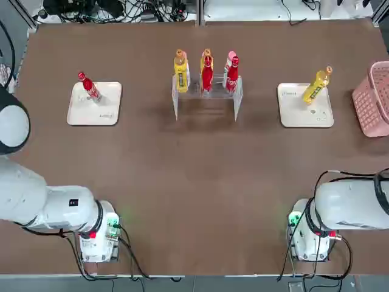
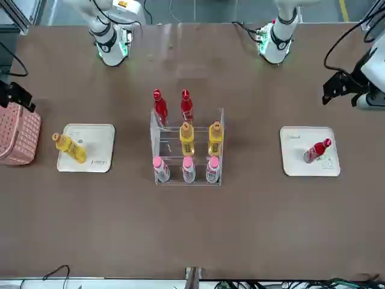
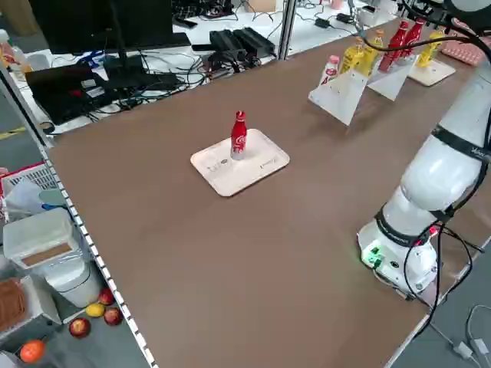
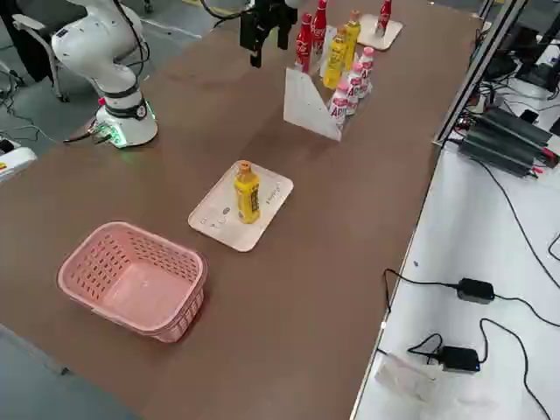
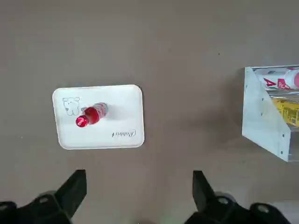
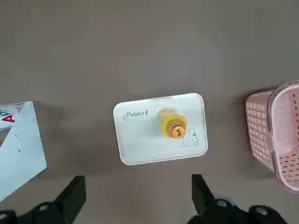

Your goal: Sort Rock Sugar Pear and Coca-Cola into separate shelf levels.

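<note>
One Coca-Cola bottle (image 1: 89,86) stands on a beige tray (image 1: 103,112) at the left. One Rock Sugar Pear bottle (image 1: 317,86) stands on a beige tray (image 1: 298,115) at the right. The clear shelf (image 2: 156,141) at the table's middle holds two red Coca-Cola bottles (image 2: 160,107), two yellow Rock Sugar Pear bottles (image 2: 187,138) and three pink-capped bottles (image 2: 188,170). My left gripper (image 5: 138,186) hangs open high above the Coca-Cola tray (image 5: 119,137). My right gripper (image 6: 138,193) hangs open high above the Rock Sugar Pear tray (image 6: 140,142). Neither holds anything.
A pink basket (image 1: 372,100) sits at the right edge beside the yellow bottle's tray. Both arm bases (image 1: 97,234) stand at the table's near edge. Cables and boxes lie beyond the far edge. Bare brown tabletop (image 1: 200,182) stretches between the bases and the shelf.
</note>
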`<act>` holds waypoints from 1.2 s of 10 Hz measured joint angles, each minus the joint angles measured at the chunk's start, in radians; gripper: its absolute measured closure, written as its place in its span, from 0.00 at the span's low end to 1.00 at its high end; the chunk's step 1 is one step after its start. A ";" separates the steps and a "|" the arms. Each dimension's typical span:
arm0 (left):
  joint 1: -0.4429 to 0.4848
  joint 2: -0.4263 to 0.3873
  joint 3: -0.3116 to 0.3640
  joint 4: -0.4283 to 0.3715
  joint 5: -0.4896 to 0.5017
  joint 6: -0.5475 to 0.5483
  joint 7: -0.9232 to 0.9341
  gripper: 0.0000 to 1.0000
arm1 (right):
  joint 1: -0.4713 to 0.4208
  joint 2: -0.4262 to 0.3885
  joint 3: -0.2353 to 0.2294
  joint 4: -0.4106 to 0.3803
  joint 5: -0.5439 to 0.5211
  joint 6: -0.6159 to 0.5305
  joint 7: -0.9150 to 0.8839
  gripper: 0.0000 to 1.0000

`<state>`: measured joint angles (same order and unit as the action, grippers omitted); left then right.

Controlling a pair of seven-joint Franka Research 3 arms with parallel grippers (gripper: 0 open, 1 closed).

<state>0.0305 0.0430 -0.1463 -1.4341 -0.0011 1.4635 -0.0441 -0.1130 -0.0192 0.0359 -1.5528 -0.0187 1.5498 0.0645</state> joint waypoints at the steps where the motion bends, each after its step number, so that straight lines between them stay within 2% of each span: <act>1: 0.000 0.000 0.000 0.000 0.000 0.000 0.002 0.00 | 0.000 0.000 0.000 -0.001 0.002 0.000 0.000 0.00; 5: 0.008 0.013 0.006 -0.001 0.000 0.001 0.005 0.00 | -0.003 -0.002 0.000 -0.013 0.005 0.006 0.000 0.00; 8: 0.022 0.037 0.007 -0.001 0.000 0.011 0.006 0.00 | -0.037 -0.001 -0.010 -0.129 0.004 0.121 0.000 0.00; 10: 0.023 0.039 0.007 -0.001 0.000 0.017 0.006 0.00 | -0.067 0.000 -0.014 -0.215 0.004 0.183 0.000 0.05; 12: 0.023 0.045 0.007 -0.001 0.000 0.021 0.006 0.00 | -0.082 0.001 -0.019 -0.291 0.004 0.196 -0.001 0.22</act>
<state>0.0539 0.0876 -0.1390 -1.4348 -0.0011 1.4850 -0.0379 -0.1953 -0.0183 0.0169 -1.8435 -0.0142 1.7454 0.0634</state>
